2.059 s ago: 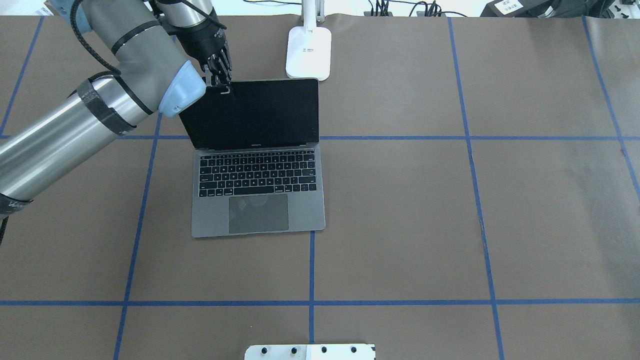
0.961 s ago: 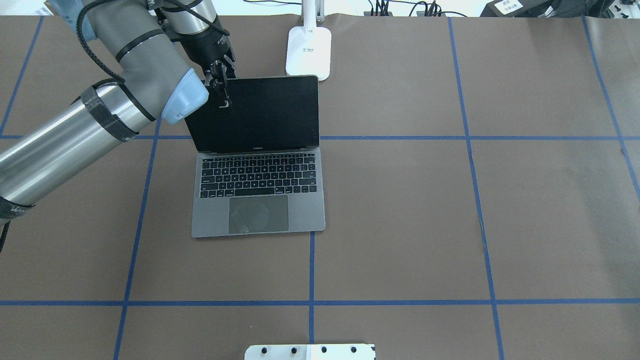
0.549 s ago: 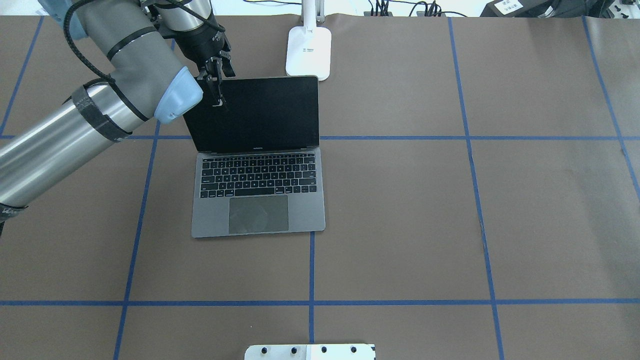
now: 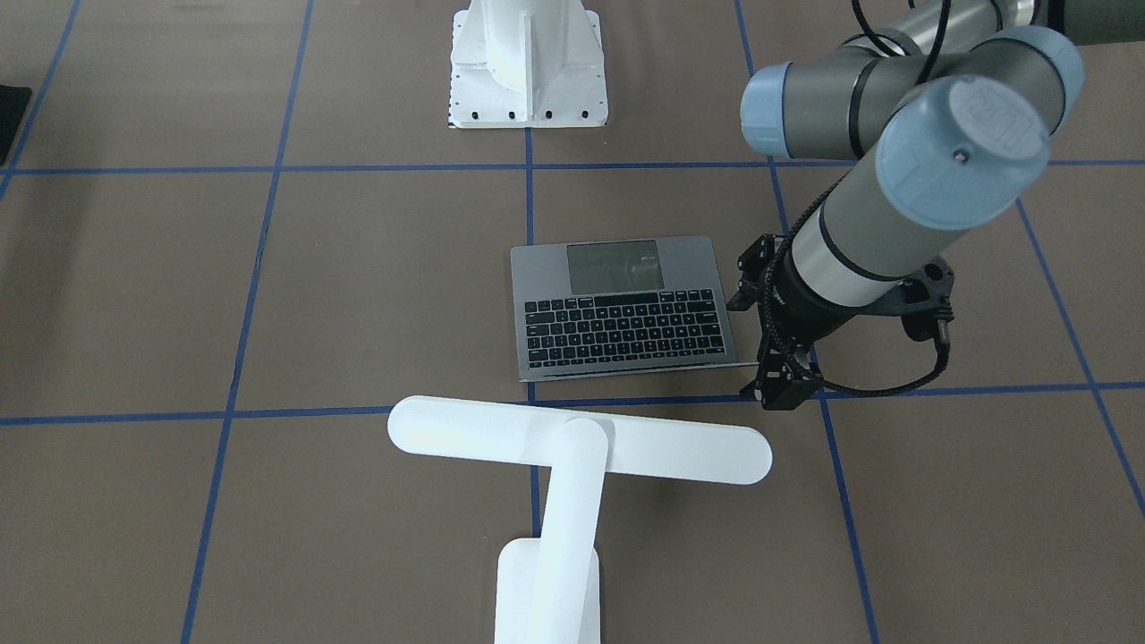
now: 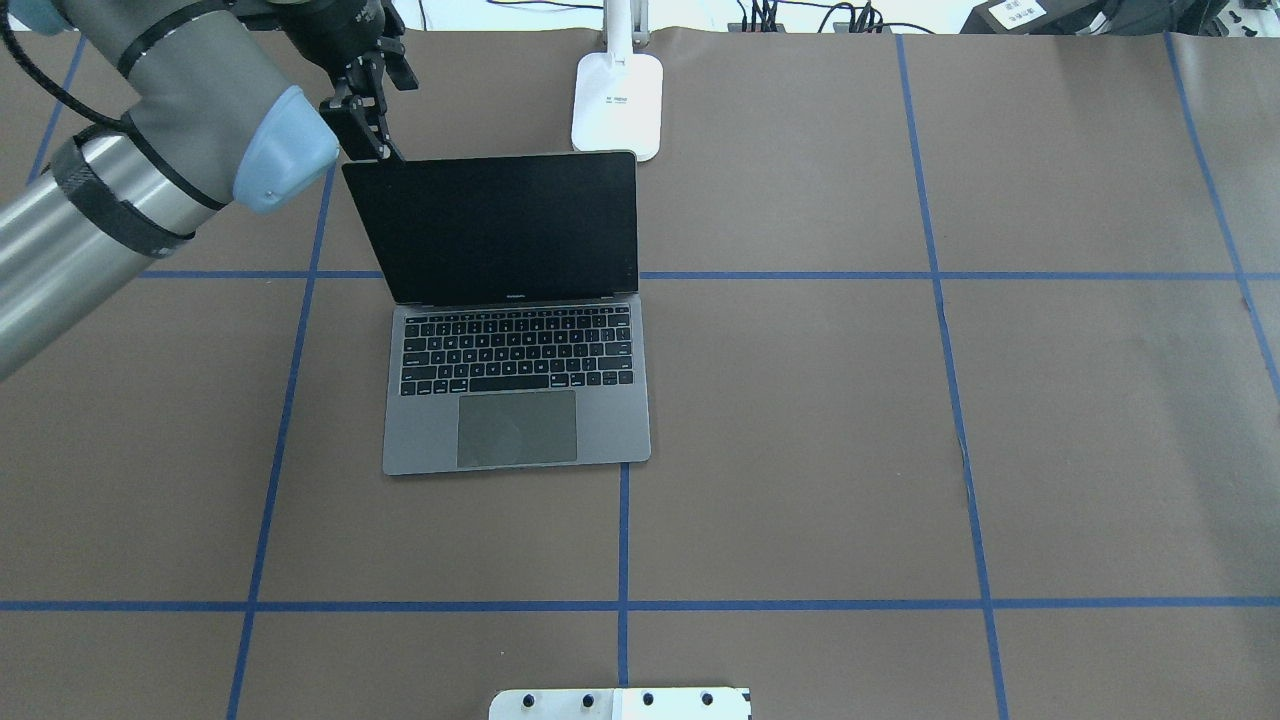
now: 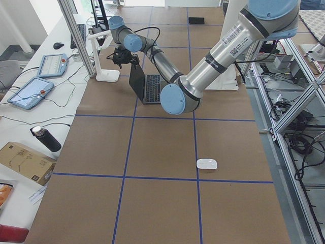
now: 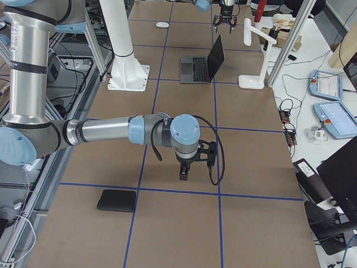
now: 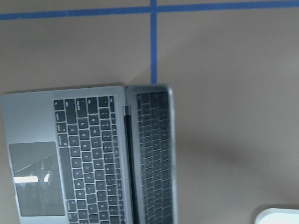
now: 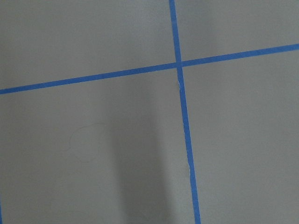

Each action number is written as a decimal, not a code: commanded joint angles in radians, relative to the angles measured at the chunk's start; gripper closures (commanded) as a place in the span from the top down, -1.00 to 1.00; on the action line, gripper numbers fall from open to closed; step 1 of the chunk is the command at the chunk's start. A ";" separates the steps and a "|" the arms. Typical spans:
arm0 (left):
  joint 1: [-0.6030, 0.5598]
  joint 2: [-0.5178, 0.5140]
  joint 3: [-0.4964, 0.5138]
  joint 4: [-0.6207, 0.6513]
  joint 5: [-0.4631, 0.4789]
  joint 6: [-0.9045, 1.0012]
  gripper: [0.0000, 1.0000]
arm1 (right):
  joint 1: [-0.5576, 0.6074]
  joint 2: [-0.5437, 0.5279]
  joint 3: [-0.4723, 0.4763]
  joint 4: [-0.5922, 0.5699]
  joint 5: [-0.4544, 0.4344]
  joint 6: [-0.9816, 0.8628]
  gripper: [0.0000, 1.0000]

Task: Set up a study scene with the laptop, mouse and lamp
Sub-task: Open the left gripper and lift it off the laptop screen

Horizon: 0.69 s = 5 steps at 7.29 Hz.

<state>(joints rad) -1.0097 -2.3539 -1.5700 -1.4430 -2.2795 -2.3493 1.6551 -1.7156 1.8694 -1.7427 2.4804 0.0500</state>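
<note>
The grey laptop (image 5: pixel 515 400) stands open mid-table, its dark screen (image 5: pixel 500 225) raised; it also shows in the front view (image 4: pixel 623 309) and from above in the left wrist view (image 8: pixel 88 154). My left gripper (image 5: pixel 370 130) hangs open and empty just off the screen's top left corner, also visible in the front view (image 4: pixel 776 392). The white lamp (image 4: pixel 580 440) stands behind the laptop, its base (image 5: pixel 617 105) on the table. The white mouse (image 6: pixel 206 163) lies far off to the robot's left. My right gripper (image 7: pixel 184 170) points down at bare table; it is open.
The white ribbed pedestal (image 4: pixel 528 63) stands at the robot's side of the table. A black square mat (image 7: pixel 116 200) lies at the right end. Blue tape lines (image 9: pixel 180 63) cross the brown table cover. Operators' desks with tablets (image 6: pixel 30 91) line the far edge.
My left gripper has drawn away from the screen's top edge, up and to the left, and is off the laptop. The lid tipped slightly further back early on, then stayed still.
</note>
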 commanded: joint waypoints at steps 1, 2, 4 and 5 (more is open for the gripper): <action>-0.029 0.166 -0.215 0.007 0.034 0.187 1.00 | 0.000 0.004 0.007 -0.003 -0.002 0.001 1.00; -0.030 0.203 -0.247 0.007 0.034 0.326 1.00 | 0.000 0.011 0.007 -0.011 0.000 0.002 1.00; -0.035 0.243 -0.275 0.006 0.038 0.532 1.00 | -0.006 0.042 0.031 -0.034 0.000 0.065 1.00; -0.035 0.305 -0.332 0.006 0.038 0.691 1.00 | -0.040 0.042 0.042 -0.037 0.000 0.082 1.00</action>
<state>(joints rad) -1.0427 -2.1092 -1.8469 -1.4368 -2.2419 -1.8384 1.6436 -1.6804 1.8945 -1.7728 2.4804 0.1038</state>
